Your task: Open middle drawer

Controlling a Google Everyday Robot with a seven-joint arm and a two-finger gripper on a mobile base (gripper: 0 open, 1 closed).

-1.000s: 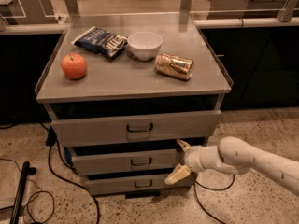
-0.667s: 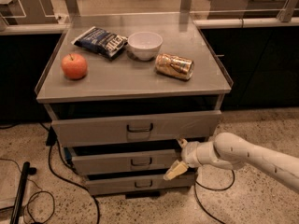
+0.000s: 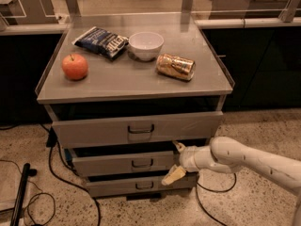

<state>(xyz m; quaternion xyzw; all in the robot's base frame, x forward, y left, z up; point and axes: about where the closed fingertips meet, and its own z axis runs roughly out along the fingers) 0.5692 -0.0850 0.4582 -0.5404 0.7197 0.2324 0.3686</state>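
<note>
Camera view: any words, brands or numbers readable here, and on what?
No text can be quoted.
Chip bag: pale print, too blurred to read.
Can: patterned label, nothing legible.
Middle drawer: no label visible on its front.
Claw, at the middle drawer's right end: no markings visible.

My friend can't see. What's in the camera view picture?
A white robot arm's gripper sits at the right end of the middle drawer of a grey cabinet, fingers spread above and below its front. On top lie an apple, a chip bag, a white bowl and a tipped can.
</note>
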